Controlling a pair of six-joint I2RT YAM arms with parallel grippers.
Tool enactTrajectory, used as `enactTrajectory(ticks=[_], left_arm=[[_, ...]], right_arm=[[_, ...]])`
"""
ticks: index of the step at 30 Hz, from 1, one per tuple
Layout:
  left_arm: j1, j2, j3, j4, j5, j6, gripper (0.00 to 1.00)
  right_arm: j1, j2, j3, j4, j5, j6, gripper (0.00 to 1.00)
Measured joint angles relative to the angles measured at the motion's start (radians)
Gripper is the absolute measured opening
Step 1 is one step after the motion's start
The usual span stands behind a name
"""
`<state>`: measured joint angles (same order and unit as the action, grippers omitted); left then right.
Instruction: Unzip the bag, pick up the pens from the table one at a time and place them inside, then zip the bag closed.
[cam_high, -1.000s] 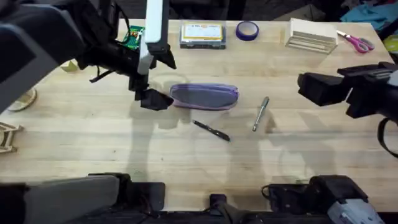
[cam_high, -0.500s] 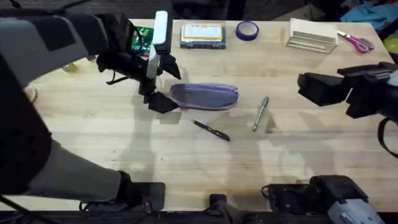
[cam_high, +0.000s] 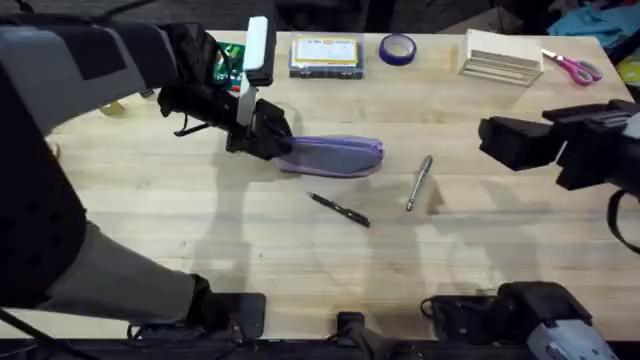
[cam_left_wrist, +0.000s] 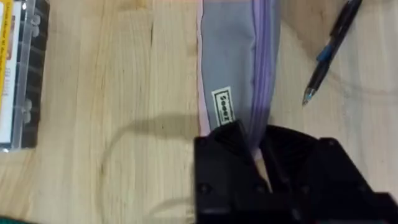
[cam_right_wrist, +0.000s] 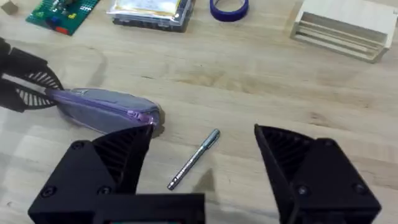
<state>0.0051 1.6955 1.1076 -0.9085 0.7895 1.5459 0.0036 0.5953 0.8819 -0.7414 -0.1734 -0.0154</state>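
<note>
Pale plank table (cam_high: 200, 230) spread wide under both arms, bare wood across the near half. Lay across the middle of it: the bag (cam_high: 335, 155), lilac on top, grey on the side, long axis running left to right, zipper along the top ridge and looking closed in the left wrist view. Clamped on the bag's left end: the left gripper (cam_high: 262, 140), black jaws closed on the purple top ridge of the bag (cam_left_wrist: 233, 74) beside a small sewn label. Hung at the right edge of the table, well apart from the bag: the right gripper (cam_right_wrist: 202, 168), jaws spread wide and holding nothing, the silver pen (cam_right_wrist: 194, 158) on the wood in the gap between them. Lined up along the far edge: a wooden box (cam_high: 500, 56), a clear plastic case (cam_high: 326, 55) with a yellow label, a green circuit board (cam_high: 215, 60), pink-handled scissors (cam_high: 573, 68) and a roll of purple tape (cam_high: 397, 48). Rested on the table near the front of the bag, slanted: the dark pen (cam_high: 340, 210). Rested to the right of the bag, apart from both it and the dark pen: the silver pen (cam_high: 419, 183), tilted nearly front to back.
</note>
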Motion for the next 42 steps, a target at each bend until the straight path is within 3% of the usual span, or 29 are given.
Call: enactTrajectory(ticks=[3, 10, 19, 31, 33, 42], left_arm=[[0.0, 0.0, 0.0, 0.0, 0.0, 0.0, 0.047], [0.0, 0.0, 0.0, 0.0, 0.0, 0.0, 0.044], [0.0, 0.0, 0.0, 0.0, 0.0, 0.0, 0.043], [0.0, 0.0, 0.0, 0.0, 0.0, 0.0, 0.074], [0.0, 0.0, 0.0, 0.0, 0.0, 0.0, 0.074], [0.0, 0.0, 0.0, 0.0, 0.0, 0.0, 0.074]], right_arm=[[0.0, 0.0, 0.0, 0.0, 0.0, 0.0, 0.998], [0.0, 0.0, 0.0, 0.0, -0.005, 0.0, 0.998], [0.0, 0.002, 0.0, 0.0, -0.105, 0.004, 0.997], [0.0, 0.204, 0.0, 0.009, -0.16, 0.144, 0.996], [0.0, 0.347, 0.001, 0.047, -0.247, 0.173, 0.997], [-0.007, 0.593, 0.001, 0.142, -0.411, 0.181, 0.996]])
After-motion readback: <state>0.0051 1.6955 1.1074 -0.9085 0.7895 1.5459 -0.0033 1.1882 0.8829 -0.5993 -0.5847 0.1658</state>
